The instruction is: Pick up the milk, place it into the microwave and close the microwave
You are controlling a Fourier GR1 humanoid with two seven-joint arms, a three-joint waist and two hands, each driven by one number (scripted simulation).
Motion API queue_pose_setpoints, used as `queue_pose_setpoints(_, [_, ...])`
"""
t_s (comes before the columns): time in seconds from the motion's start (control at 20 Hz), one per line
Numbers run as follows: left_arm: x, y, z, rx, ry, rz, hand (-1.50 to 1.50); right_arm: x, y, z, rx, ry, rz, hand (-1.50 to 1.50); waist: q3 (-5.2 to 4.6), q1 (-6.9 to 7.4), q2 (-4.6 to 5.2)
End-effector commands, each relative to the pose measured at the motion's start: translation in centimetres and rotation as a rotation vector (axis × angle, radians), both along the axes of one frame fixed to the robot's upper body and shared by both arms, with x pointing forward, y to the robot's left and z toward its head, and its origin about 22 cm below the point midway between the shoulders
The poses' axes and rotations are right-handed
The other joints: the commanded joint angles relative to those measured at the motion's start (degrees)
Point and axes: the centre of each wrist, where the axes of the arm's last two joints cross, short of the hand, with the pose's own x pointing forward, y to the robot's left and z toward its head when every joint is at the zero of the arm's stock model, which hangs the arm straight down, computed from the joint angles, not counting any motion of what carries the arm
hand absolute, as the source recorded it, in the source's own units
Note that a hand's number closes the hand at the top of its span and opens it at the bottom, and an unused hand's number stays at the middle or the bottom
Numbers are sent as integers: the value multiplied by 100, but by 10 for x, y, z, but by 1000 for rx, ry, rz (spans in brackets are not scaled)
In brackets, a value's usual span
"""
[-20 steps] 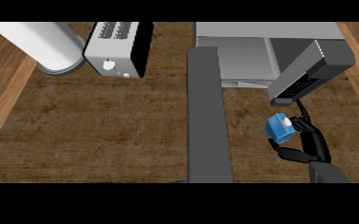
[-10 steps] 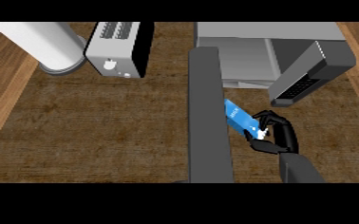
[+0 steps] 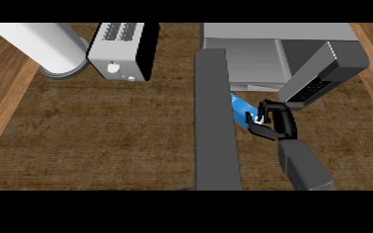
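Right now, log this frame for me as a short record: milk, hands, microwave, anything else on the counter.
milk: blue carton, tilted, held just in front of the microwave's opening, not yet inside
right hand: curled round the milk
left hand: not visible
microwave: open, its door swung out toward the robot
other: toaster at the back left; white cylinder beside it

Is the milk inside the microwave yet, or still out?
Still out. The milk is held in the right hand, fingers curled round it, in front of the microwave, beside its open door.
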Motion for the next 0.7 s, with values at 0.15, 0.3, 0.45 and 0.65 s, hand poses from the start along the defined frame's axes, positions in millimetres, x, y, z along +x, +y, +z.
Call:
queue_pose_setpoints(0.15, [8, 23, -10, 12, 0, 2, -150, 43, -1, 40, -73, -46, -1, 150, 8, 30, 21])
queue_pose_setpoints(0.3, [25, -3, -7, 14, 0, -14, -150, 64, -2, 62, -75, -27, -15, 150, 17, 93, 77])
queue_pose_setpoints(0.45, [20, -6, -4, 22, -9, -18, -150, 82, -3, 84, -94, -7, -46, 150, 18, 167, 89])
queue_pose_setpoints(0.65, [32, 9, 8, 34, -32, -30, -150, 96, -22, 110, -115, -9, -47, 150, 24, 226, 126])
